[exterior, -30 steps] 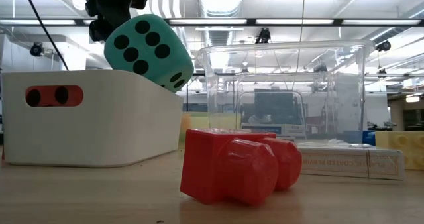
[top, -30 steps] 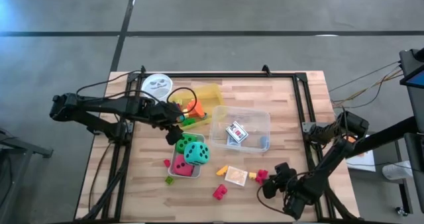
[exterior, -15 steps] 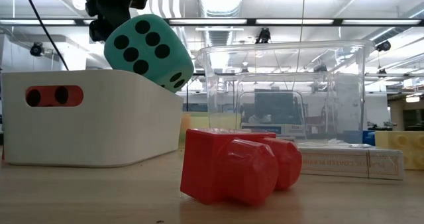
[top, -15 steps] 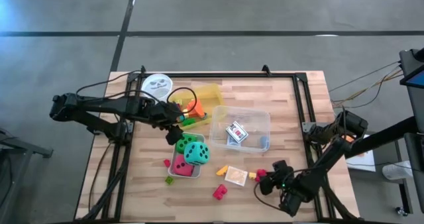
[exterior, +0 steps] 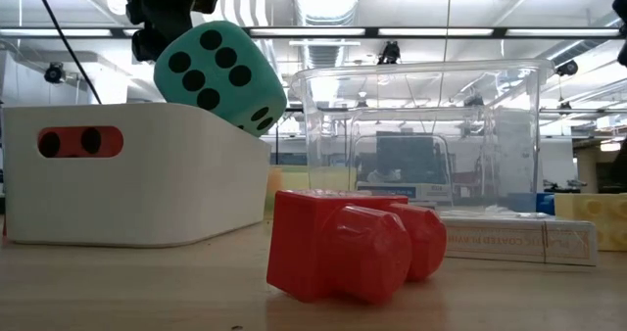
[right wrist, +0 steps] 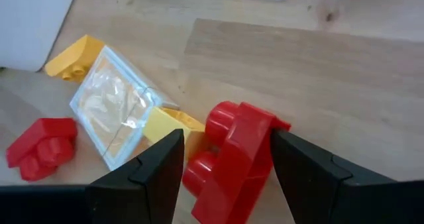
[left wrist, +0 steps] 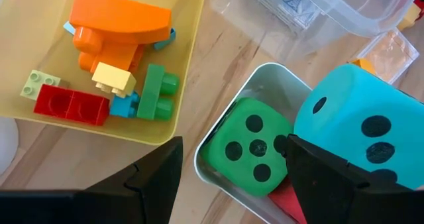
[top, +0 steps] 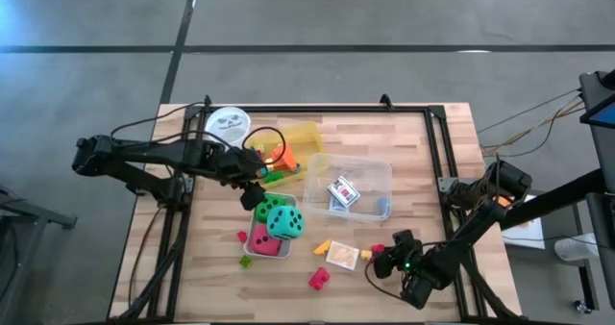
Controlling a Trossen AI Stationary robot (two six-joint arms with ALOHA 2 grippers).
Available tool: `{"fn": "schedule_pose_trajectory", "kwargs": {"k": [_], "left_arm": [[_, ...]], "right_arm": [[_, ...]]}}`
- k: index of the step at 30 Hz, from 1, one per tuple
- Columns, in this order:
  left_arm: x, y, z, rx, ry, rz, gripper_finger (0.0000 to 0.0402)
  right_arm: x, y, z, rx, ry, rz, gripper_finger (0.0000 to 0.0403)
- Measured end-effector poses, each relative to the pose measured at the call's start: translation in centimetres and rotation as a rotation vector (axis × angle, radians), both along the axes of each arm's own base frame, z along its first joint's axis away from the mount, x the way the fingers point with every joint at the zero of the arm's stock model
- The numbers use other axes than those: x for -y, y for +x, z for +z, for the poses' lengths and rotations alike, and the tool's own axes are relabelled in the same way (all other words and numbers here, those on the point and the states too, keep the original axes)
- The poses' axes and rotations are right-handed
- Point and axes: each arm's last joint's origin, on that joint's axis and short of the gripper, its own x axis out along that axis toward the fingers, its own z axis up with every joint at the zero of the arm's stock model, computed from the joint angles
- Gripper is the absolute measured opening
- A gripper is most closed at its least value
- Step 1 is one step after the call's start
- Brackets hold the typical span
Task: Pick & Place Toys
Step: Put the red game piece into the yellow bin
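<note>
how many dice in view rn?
3, all in the white bin: green die at the end nearest the yellow tray, teal die on top beside it, red die at the other end. More may be hidden underneath.

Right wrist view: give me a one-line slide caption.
Right claw open astride a red block on the wooden table, beside a yellow block and a clear packet.

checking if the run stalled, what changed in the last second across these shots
Only the right arm moved: the right gripper slid left along the table's front edge and now has the red block between its open fingers, without closing on it. The left gripper hovers open above the white bin holding the green die and teal die, unchanged. No toy visibly shifted.
</note>
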Motion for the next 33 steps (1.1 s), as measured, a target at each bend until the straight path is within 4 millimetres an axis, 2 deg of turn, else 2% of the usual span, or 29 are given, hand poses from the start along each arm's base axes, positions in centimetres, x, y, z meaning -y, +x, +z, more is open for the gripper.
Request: {"fn": "schedule_pose_trajectory", "kwargs": {"k": [10, 13, 19, 22, 29, 33], "left_arm": [[0.0, 0.0, 0.0, 0.000, 0.000, 0.000, 0.0258], [0.0, -0.1, 0.0, -0.007, -0.004, -0.002, 0.0258], [0.0, -0.1, -0.1, -0.013, -0.006, -0.003, 0.0258], [0.0, -0.1, -0.1, -0.016, -0.006, -0.003, 0.0258], [0.0, -0.2, -0.1, -0.023, -0.006, -0.003, 0.0258], [0.0, -0.2, -0.1, -0.023, -0.006, -0.004, 0.0258]], "right_arm": [[0.5, 0.3, -1.0, 0.039, 0.025, 0.019, 0.0207], [0.5, 0.3, -1.0, 0.042, 0.013, 0.026, 0.0171], [0.5, 0.4, -0.9, 0.055, -0.006, 0.035, 0.0059], [0.4, 0.5, -0.8, 0.053, -0.015, 0.054, 0.0021], [0.4, 0.4, -0.7, 0.047, -0.025, 0.080, 0.0018], [0.3, 0.5, 0.1, 0.024, -0.055, 0.136, 0.0017]]}}
